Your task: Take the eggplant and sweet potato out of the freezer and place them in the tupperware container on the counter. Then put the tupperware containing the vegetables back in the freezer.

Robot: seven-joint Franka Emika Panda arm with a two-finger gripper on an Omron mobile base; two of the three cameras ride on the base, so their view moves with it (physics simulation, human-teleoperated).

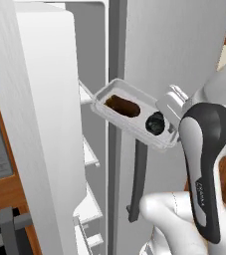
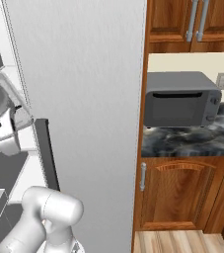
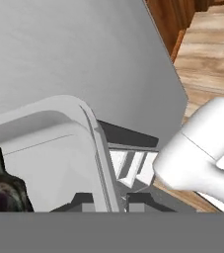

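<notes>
The whitish tupperware container (image 1: 115, 92) hangs tilted in the air in front of the open freezer (image 1: 90, 152). Inside it lie the brown sweet potato (image 1: 122, 105) and the near-black eggplant (image 1: 155, 123). My gripper (image 1: 173, 119) is shut on the container's right rim. In the hand view my gripper (image 3: 109, 201) pinches the wall of the tupperware container (image 3: 91, 123) between its two fingers, and the eggplant (image 3: 2, 192) rests at the lower left inside it. The counter (image 2: 192, 138) lies off to the right of the fridge.
The freezer's open door (image 1: 45, 99) stands close on the left, white shelves behind it. The shut pale-grey fridge door (image 2: 84, 99) with its dark bar handle (image 1: 137, 179) is right behind the container. A grey toaster oven (image 2: 180, 99) sits on the counter above wooden cabinets (image 2: 177, 192).
</notes>
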